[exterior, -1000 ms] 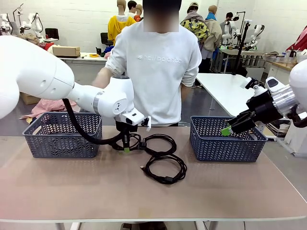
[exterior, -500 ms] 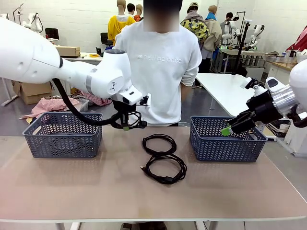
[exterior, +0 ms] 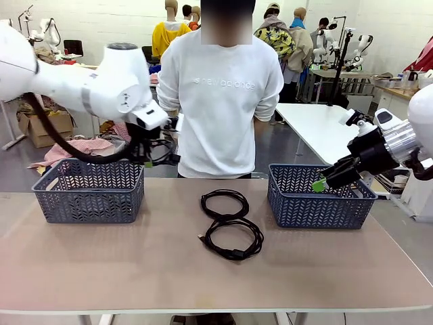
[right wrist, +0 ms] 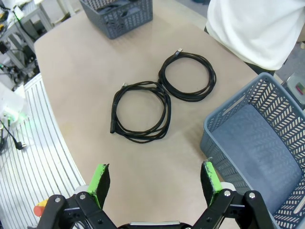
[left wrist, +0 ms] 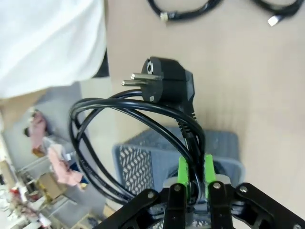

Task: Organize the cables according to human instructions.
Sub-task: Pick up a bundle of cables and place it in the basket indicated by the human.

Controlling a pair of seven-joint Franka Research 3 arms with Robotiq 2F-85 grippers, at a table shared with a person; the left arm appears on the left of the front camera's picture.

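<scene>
Nearest on the tabletop (exterior: 101, 271) lie two cables, touching: the near coil (right wrist: 140, 136) with its plug end on the robot's side, and the far coil (right wrist: 187, 98) just behind it, towards the person (exterior: 223, 101). Neither is gripped.

Off to the right, the right tool (right wrist: 155, 179) hangs with its jaws spread wide and nothing between them, above the right basket (exterior: 318, 200).

Now the action: the left tool (left wrist: 195, 164) is clamped tight on the third cable (left wrist: 78, 143), green pads (left wrist: 183, 169) pinching the bundled strands, the loop dangling free and the chunky two-pin plug (left wrist: 167, 86) sticking out ahead. It holds that coil in the air over the far right corner of the left basket (exterior: 91, 193).

So the step in hand looks like the drop-off, this cable bound for the left basket. The next move calls for bringing the whole loop inside the rim, lowering a little, then opening the jaws so loop and plug fall in together. The slack side could catch on the basket wall. The two coils on the tabletop are not yet sorted.
</scene>
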